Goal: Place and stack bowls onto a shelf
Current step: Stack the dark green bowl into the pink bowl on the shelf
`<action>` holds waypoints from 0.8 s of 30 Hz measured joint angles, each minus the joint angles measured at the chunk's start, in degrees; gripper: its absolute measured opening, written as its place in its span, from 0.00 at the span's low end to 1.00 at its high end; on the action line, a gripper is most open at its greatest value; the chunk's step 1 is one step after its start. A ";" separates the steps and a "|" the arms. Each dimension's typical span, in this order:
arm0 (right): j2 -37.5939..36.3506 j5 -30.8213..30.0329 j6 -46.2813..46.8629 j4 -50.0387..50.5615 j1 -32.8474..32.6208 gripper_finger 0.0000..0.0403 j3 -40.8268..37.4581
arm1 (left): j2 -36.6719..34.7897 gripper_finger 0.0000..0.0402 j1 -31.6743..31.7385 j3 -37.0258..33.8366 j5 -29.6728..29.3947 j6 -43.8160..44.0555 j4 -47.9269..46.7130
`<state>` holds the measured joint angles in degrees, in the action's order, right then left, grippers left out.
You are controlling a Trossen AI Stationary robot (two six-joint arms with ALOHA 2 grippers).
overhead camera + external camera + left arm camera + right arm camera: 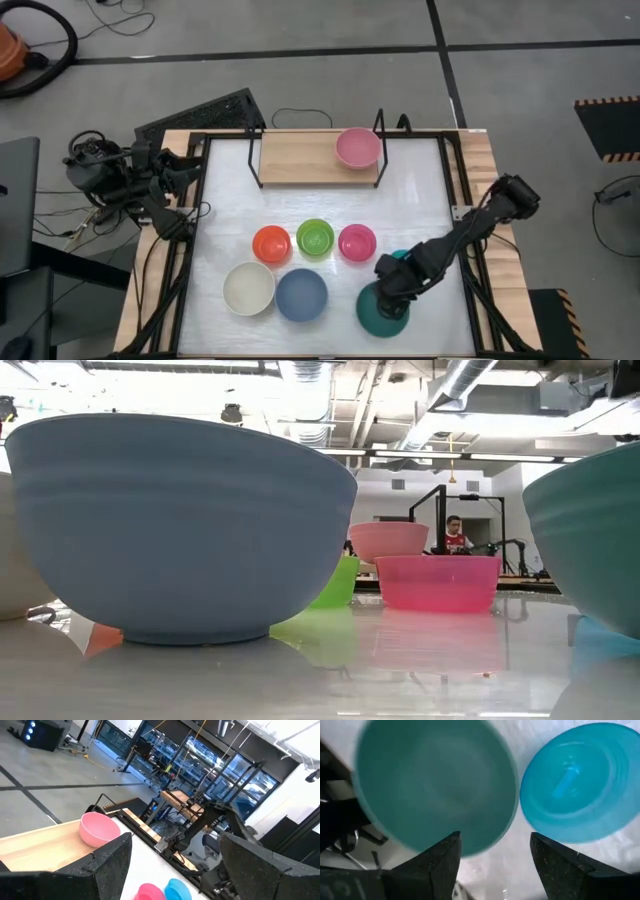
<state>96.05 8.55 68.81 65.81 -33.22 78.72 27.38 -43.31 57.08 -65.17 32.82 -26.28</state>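
Observation:
The pink bowl [357,148] stands on the right end of the wooden shelf [300,160] at the table's far side. On the white table sit the red-orange bowl [271,244], lime green bowl [315,238], magenta bowl [357,242], cream-white bowl [249,288] and blue bowl [301,295]. The dark green bowl [378,314] sits near the right front, with the teal bowl [401,257] just behind it. My right gripper [392,296] is open above the dark green bowl's rim [487,845], one finger over the inside and one outside. My left gripper [175,840] waits open at the table's left edge.
The right arm reaches over the teal bowl [580,780] and partly hides it from above. The shelf has upright black wire loops [380,130] at both ends, and its left part is bare wood. A person [455,535] stands far behind the table.

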 joint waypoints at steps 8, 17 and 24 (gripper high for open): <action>-0.85 0.37 -0.61 -6.67 1.58 0.65 -10.01 | 0.00 0.71 0.00 0.00 0.02 0.78 0.01; -0.83 1.87 -1.92 -19.20 1.81 0.62 -15.63 | 0.00 0.71 0.00 0.00 0.02 3.57 0.00; -0.83 1.94 -1.92 -15.93 1.93 0.27 -15.70 | 0.00 0.71 0.02 0.00 -0.53 4.29 0.00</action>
<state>95.22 10.49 66.89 49.88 -31.29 63.02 27.38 -43.29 57.08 -65.70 37.11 -26.28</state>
